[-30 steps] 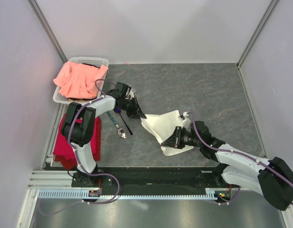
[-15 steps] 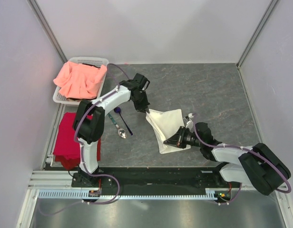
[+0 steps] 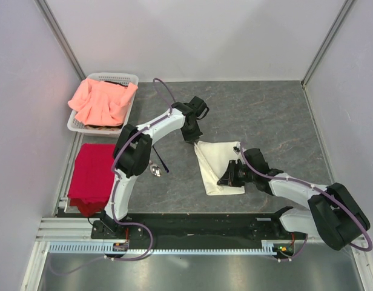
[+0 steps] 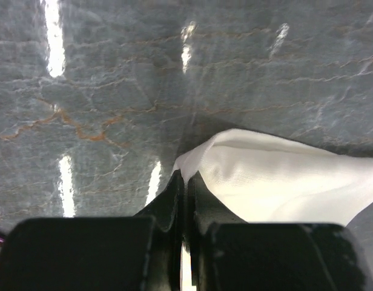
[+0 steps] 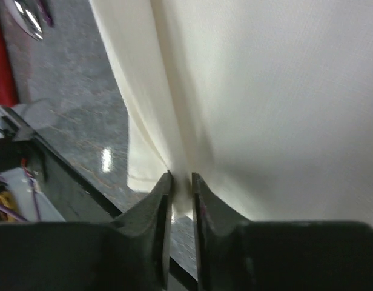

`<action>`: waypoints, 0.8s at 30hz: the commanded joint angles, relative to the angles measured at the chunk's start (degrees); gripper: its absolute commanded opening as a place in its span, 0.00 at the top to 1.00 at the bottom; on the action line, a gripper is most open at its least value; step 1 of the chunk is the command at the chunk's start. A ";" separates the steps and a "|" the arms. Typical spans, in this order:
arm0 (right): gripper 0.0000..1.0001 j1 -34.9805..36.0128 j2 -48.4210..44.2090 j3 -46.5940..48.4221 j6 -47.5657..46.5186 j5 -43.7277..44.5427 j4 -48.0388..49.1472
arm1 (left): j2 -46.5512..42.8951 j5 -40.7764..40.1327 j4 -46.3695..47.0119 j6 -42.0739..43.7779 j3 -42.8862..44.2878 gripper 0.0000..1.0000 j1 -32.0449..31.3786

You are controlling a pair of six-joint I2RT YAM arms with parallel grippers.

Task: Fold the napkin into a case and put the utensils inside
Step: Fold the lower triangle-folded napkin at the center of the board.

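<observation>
- White plastic basket (image 3: 117,76) stands at the far left corner of the bench (image 3: 265,115) and holds a crumpled salmon-pink cloth (image 3: 102,102) that spills over its rim.
- A red cloth (image 3: 92,173) lies flat just nearer than the basket, along the bench's left edge.
- The napkin (image 3: 218,160) lies on the bench right of centre, spread in a rough rectangle, with its left edge folded over. Nothing rests on it.
- The spoon (image 3: 155,171) and a dark-handled utensil (image 3: 163,165) lie on the bare bench left of the napkin, apart from it, partly under the left arm.
- The left tool (image 3: 195,138) is clenched on the napkin's far left corner.
- The left wrist view shows that pinch, the white corner rising into the tight black fingertips (image 4: 174,185).
- The right tool (image 3: 224,180) sits at the napkin's near edge.
- The right wrist view alone shows its jaws a narrow gap apart with a fold between. I cannot tell whether they press it.
- That view also catches the shiny spoon bowl in its top left corner.
</observation>
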 commanded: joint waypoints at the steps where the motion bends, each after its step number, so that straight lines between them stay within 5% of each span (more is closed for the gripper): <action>1: 0.67 0.38 -2.45 5.62 -7.88 4.52 -17.78 | 0.09 -8.89 3.43 -2.62 4.19 0.98 1.25; 2: 0.57 0.47 -2.54 8.33 -8.76 5.49 -18.85 | 0.09 -8.80 3.43 -2.45 4.10 0.98 1.25; 10: 0.25 1.08 5.44 21.96 -15.70 9.45 -19.30 | -0.17 -6.34 3.43 -1.74 3.40 0.98 0.98; 24: 0.17 4.86 25.05 37.36 -27.13 11.39 -3.67 | -0.09 2.09 3.52 0.72 3.48 0.98 0.89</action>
